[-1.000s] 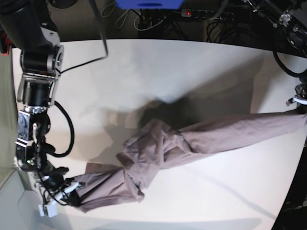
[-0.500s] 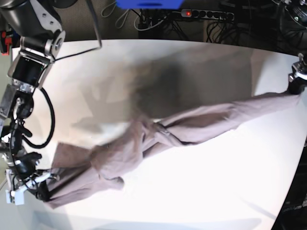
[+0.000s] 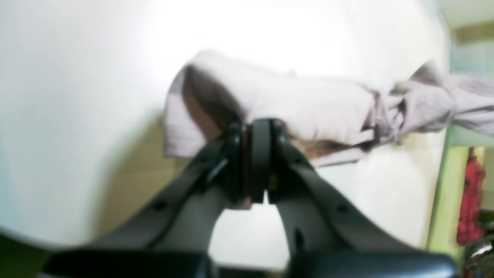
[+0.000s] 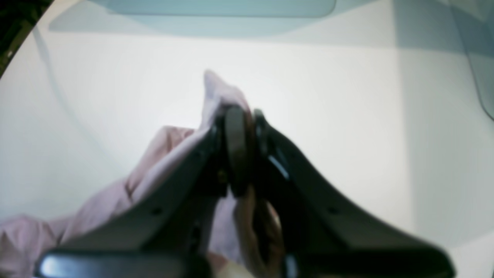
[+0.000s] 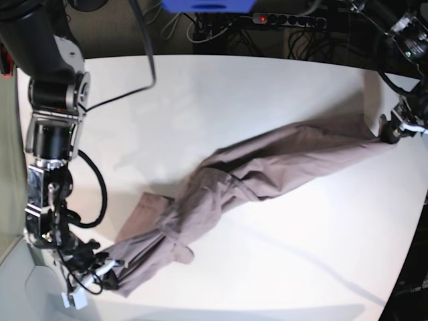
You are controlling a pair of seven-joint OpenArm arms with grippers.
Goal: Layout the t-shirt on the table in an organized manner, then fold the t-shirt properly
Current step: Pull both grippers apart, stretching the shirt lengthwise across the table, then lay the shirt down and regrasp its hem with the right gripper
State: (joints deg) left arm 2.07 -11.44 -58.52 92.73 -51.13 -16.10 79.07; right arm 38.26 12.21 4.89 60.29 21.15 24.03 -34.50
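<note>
The mauve t-shirt (image 5: 267, 170) hangs twisted in a long diagonal band across the white table (image 5: 267, 87), from the front left to the far right. My right gripper (image 5: 110, 274) is shut on its front-left end, held up near the table's front-left corner. In the right wrist view the pink cloth (image 4: 162, 154) is pinched in that gripper (image 4: 239, 116). My left gripper (image 5: 390, 134) is shut on the far-right end. The left wrist view shows this gripper (image 3: 256, 131) clamped on a bunched edge of the t-shirt (image 3: 308, 104). The middle of the shirt is wrinkled and rolled.
A power strip (image 5: 287, 20) and cables lie behind the table's back edge, beside a blue object (image 5: 207, 5). A black cable (image 5: 144, 60) hangs over the back left of the table. Something red (image 3: 469, 200) stands beyond the table edge in the left wrist view.
The shirt, swung and blurred half a second ago, now hangs over the table, stretched between the grippers. The left gripper has come inward from the right edge. The right gripper has shifted back rightward.
</note>
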